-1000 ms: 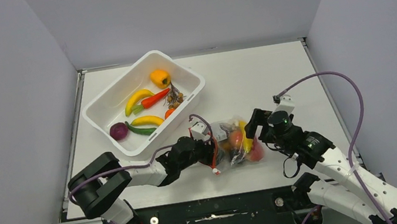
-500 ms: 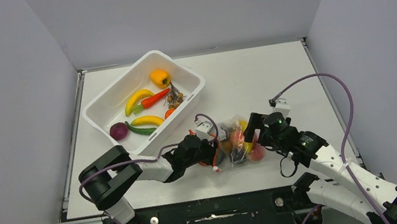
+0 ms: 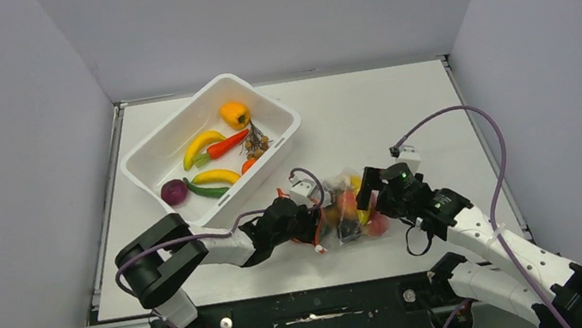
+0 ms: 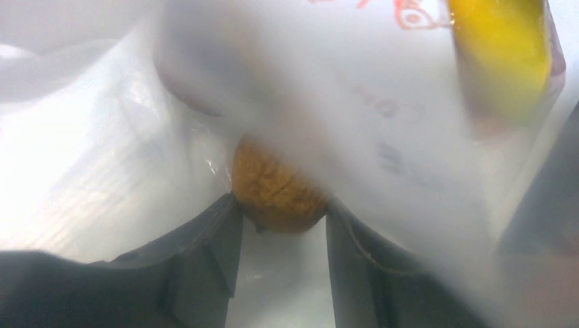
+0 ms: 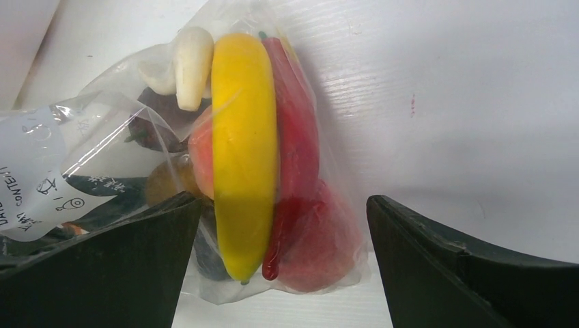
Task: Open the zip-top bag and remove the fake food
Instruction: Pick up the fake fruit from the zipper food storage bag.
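The zip-top bag point(image 3: 349, 213) lies on the table in front of both arms, packed with fake food. My left gripper point(image 3: 313, 213) is pushed into its left end. In the left wrist view, blurred plastic fills the frame and my left gripper point(image 4: 280, 205) has both fingertips touching a brown walnut point(image 4: 273, 188). My right gripper point(image 3: 371, 195) stands wide open at the bag's right end. In the right wrist view, that gripper point(image 5: 283, 205) straddles the bag point(image 5: 89, 130). A yellow banana point(image 5: 242, 157), red chili point(image 5: 297, 137) and red fruit point(image 5: 321, 249) lie between its fingers, untouched.
A white tub point(image 3: 178, 129) stands at the back left, close to my left arm. It holds several toy vegetables, among them a yellow pepper point(image 3: 235, 114) and a purple onion point(image 3: 174, 192). A purple cable point(image 3: 490, 151) loops above my right arm.
My left gripper's jaws have narrowed onto the walnut and it has moved slightly down. My right gripper has moved down at the bag's end and opened a little wider.
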### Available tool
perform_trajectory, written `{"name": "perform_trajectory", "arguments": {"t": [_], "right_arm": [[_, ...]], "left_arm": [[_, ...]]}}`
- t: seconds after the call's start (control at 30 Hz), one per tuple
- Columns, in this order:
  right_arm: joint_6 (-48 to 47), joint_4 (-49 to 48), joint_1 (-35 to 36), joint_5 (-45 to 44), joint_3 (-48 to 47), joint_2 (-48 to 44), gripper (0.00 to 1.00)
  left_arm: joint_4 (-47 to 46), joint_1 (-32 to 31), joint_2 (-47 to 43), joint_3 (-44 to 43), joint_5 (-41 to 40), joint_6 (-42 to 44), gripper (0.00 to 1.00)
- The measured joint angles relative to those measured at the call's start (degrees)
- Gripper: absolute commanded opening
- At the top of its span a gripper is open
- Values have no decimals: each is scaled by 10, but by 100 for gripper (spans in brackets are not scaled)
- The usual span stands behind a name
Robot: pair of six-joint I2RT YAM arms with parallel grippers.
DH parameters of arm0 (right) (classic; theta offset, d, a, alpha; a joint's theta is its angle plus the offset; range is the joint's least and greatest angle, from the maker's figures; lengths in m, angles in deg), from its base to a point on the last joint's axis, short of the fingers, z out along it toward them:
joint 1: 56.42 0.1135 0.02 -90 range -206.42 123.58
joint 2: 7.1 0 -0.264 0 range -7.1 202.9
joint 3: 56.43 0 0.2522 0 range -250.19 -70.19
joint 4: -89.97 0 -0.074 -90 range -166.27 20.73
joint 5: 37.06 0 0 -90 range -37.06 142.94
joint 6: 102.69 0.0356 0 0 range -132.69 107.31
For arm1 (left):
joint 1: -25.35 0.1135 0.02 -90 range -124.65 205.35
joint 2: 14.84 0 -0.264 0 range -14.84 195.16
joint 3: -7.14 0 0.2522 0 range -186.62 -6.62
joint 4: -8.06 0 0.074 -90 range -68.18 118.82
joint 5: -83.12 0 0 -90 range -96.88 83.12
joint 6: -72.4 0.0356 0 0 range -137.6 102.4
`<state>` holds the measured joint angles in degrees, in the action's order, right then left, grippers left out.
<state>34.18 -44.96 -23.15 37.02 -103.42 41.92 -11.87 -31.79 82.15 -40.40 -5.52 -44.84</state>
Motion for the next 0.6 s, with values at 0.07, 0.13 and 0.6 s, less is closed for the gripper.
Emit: {"name": "perform_trajectory", "arguments": {"t": [0.07, 0.13, 0.6], "right_arm": [[-4, -1, -2, 7, 0, -1, 97], [-9, -5, -3, 14, 0, -2, 97], [-14, -13, -14, 29, 0, 52, 97]], "left_arm": [[21, -5, -12, 0, -1, 9, 6], [45, -13, -29, 0, -1, 15, 5], [179, -21, -128, 20, 3, 59, 44]]}}
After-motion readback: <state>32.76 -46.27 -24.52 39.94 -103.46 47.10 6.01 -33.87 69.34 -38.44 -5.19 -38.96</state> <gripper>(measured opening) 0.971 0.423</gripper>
